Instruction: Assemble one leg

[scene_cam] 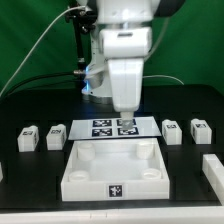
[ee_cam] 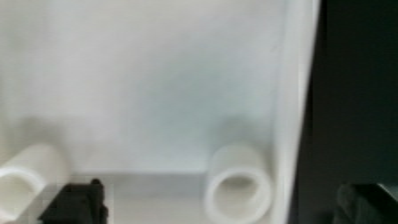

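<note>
Four small white legs with tags lie on the black table in the exterior view: two on its left (scene_cam: 28, 137) (scene_cam: 56, 132) and two on its right (scene_cam: 172, 130) (scene_cam: 199, 131). My gripper (scene_cam: 127, 112) hangs above the far edge of the large white square panel (scene_cam: 75, 180), away from all the legs. In the wrist view my gripper (ee_cam: 222, 205) is open and empty; its dark fingertips (ee_cam: 75, 200) straddle a round corner socket (ee_cam: 237, 180) of the panel (ee_cam: 160, 90). No leg shows in the wrist view.
The marker board (scene_cam: 100, 125) lies just behind the panel, partly under the gripper. White parts sit at the exterior view's right edge (scene_cam: 213, 170) and left edge (scene_cam: 2, 168). Cables hang behind the arm.
</note>
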You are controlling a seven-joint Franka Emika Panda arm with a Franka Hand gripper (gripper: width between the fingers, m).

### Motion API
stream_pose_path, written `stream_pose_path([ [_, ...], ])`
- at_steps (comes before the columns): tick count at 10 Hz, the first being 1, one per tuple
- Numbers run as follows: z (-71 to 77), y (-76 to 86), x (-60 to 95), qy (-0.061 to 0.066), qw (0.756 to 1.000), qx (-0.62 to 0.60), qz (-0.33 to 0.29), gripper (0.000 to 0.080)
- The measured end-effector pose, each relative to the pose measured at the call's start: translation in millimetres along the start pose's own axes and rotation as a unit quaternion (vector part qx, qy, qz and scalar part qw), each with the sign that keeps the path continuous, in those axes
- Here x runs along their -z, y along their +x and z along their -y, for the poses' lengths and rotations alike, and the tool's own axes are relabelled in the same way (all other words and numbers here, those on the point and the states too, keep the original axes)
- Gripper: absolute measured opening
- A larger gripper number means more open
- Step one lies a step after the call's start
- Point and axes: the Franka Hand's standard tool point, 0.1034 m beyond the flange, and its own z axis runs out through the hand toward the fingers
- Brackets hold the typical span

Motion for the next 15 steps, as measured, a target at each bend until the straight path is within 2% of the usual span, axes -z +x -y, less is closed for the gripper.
stream_pose_path([
  [1,9.2,-11.8,-16.6,0.006,0.999,0.048,-0.004,0.065],
  [4,15.4,-14.4,-55.0,0.025,0.999,0.036,-0.013,0.065],
  [6,16.1,-13.5,-62.9,0.035,0.999,0.02,-0.014,0.065],
  [8,15.7,-13.7,-62.5,0.036,0.999,0.01,-0.014,0.065],
  [9,15.9,-13.9,-62.8,0.036,0.999,0.009,-0.014,0.0555],
  [10,16.0,-14.0,-62.8,0.036,0.999,0.009,-0.014,0.0555],
  [11,16.3,-14.1,-63.1,0.037,0.999,0.008,-0.014,0.0374],
  [12,16.5,-14.2,-63.2,0.037,0.999,0.008,-0.014,0.0238],
  [13,16.6,-14.2,-63.3,0.037,0.999,0.008,-0.014,0.0238],
  [14,15.6,-14.6,-62.9,0.035,0.999,0.007,-0.014,0.007],
  [15,15.5,-14.7,-62.9,0.035,0.999,0.006,-0.014,0.0057],
])
